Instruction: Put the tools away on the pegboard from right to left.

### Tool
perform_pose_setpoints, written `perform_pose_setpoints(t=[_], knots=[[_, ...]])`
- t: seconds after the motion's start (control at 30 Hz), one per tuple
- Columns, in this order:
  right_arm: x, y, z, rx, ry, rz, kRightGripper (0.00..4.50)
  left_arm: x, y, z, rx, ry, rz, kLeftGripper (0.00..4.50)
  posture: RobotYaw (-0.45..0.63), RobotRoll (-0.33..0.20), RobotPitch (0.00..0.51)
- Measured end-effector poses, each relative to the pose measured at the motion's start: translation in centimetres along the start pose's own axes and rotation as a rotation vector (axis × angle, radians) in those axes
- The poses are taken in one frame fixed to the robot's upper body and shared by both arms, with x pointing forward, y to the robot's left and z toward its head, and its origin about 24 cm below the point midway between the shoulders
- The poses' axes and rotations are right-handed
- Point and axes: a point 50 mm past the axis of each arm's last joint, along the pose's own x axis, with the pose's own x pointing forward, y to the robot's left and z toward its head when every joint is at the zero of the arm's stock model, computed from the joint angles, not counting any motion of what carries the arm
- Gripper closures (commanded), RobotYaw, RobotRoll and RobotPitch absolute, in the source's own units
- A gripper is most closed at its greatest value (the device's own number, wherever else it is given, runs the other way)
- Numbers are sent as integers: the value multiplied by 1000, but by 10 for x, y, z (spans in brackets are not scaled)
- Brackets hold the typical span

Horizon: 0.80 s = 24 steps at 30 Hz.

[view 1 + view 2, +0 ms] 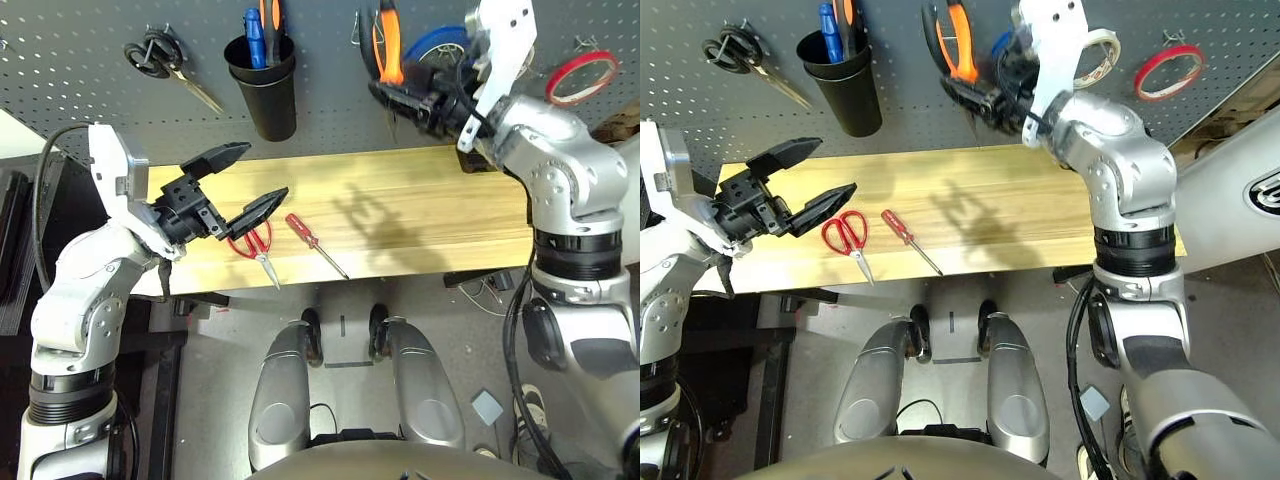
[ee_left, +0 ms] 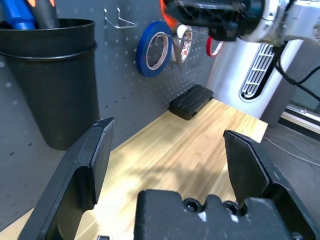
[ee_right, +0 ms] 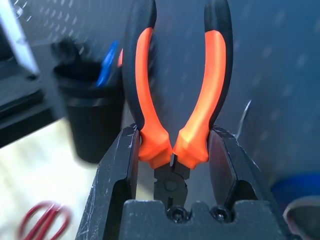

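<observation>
Gripping the orange-handled pliers (image 3: 175, 120) near the pivot, the right gripper (image 3: 172, 165) had its jaws closed on the base of the two handles, which rose upward against the dark grey pegboard (image 1: 80, 70). In the head views that gripper was raised in front of the board, beside a blue tape roll (image 1: 437, 42) and a whitish tape roll (image 1: 1098, 45), whose own hooks I could not make out. The thin red tape ring (image 1: 581, 78) hung on the board farther to the right, well apart from the pliers. The left gripper (image 1: 238, 182) hovered above the left part of the wooden bench (image 1: 440, 200) with its jaws spread wide and nothing between them. Just beneath and beside its fingertips lay the red-handled scissors (image 1: 847, 236), flat on the bench with the blades pointing toward the near edge. The red-handled screwdriver (image 1: 315, 243) lay just to the right of the scissors, also flat, its tip toward the near edge. On the board's left side hung black-handled scissors (image 1: 165, 65), and next to them a black cup (image 1: 264, 88) held blue and orange-handled tools. A small black block (image 2: 191, 101) sat on the bench against the board.
</observation>
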Motion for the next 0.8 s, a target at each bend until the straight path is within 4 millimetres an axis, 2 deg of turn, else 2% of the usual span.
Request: perform_pose_setpoints(t=[0.3, 0.8], knots=[[40, -1, 9, -232, -167, -124, 2404, 4, 3, 7, 33, -25, 1, 0, 19, 0, 267], [60, -3, -3, -307, -242, -219, 2404, 1, 6, 11, 54, -21, 29, 0, 42, 0, 264]])
